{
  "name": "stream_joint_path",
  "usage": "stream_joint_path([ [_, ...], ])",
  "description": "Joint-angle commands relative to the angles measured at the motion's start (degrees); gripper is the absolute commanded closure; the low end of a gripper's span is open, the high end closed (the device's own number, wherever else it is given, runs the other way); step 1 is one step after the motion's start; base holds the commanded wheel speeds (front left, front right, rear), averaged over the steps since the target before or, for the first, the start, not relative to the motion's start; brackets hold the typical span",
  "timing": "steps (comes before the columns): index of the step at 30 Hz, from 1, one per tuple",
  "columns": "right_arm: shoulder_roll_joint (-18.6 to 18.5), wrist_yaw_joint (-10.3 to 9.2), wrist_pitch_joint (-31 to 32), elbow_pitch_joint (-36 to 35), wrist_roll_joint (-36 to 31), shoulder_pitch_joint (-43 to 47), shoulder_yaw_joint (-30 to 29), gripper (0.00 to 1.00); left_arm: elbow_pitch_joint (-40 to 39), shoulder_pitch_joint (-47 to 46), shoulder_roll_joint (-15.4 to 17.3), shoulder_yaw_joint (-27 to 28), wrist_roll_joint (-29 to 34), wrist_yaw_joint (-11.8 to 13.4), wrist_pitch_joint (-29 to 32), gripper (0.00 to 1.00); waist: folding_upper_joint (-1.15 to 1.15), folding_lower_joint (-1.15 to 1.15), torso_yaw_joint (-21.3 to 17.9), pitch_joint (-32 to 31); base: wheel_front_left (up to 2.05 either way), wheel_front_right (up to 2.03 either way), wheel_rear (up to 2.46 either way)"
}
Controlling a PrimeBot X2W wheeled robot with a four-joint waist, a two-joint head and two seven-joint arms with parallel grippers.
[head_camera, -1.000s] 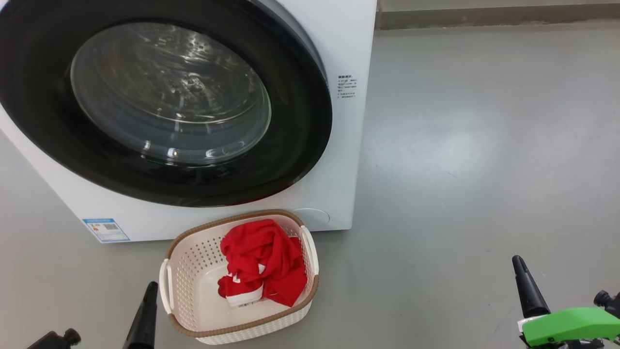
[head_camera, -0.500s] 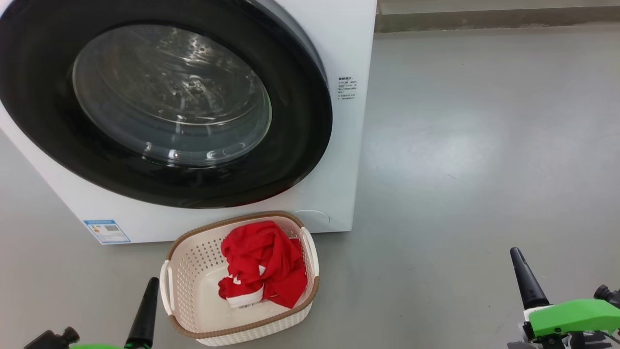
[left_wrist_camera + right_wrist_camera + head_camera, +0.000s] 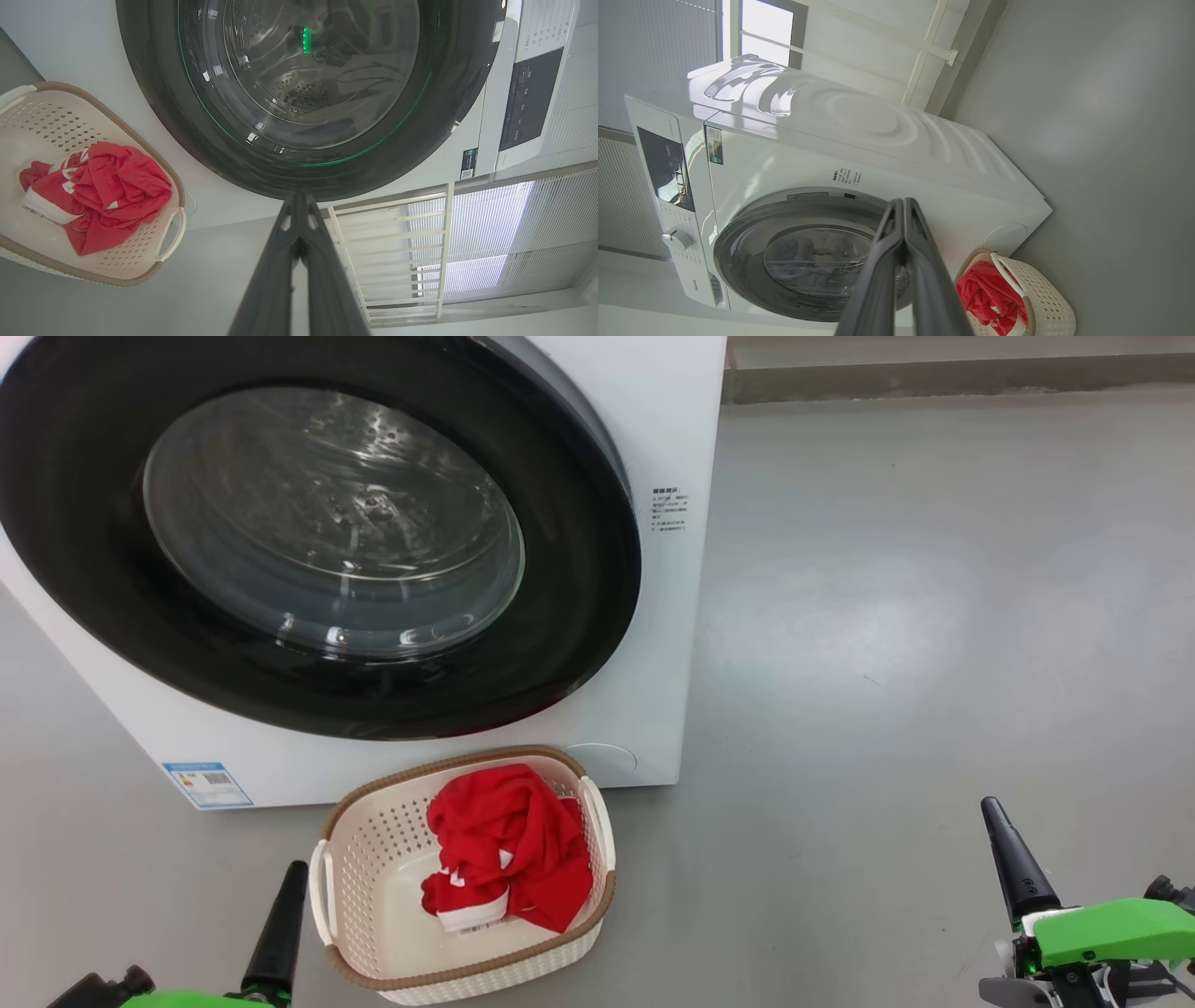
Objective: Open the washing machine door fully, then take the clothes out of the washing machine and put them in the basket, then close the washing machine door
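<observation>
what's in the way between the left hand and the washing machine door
Nothing visible. The shut left hand points at the lower rim of the washing machine door across the floor; the basket holding the clothes sits off to its right.

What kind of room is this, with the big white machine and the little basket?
Probably a laundry corner, though the bare grey floor could mean a test room rather than a home. The clues are a front-loading washing machine with its round door shut, and a basket before it holding red clothes.
</observation>
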Motion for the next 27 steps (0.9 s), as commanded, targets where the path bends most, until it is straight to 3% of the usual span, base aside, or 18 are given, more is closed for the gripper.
stream_joint_path([
  [1, -1.0, -0.03, 0.7, -1.7, 2.0, -2.8, 0.5, 1.00, -1.2, -2.5, 0.7, 1.9, -1.9, 0.0, 0.6, 1.00, 0.00, 0.00, 0.0, 0.0, 0.00, 0.00, 0.00],
  [19, -1.1, -0.04, 3.8, -1.9, 12.1, -4.6, 0.5, 1.00, -0.6, -3.7, 0.2, 2.9, -13.0, 0.0, 3.5, 1.00, 0.00, 0.00, 0.1, -0.5, 0.00, 0.00, 0.00],
  [27, -1.1, -0.04, 3.9, -1.9, 12.5, -4.7, 0.5, 1.00, -0.6, -3.7, 0.1, 3.0, -13.3, 0.0, 3.7, 1.00, 0.00, 0.00, 0.1, -0.5, 0.00, 0.00, 0.00],
])
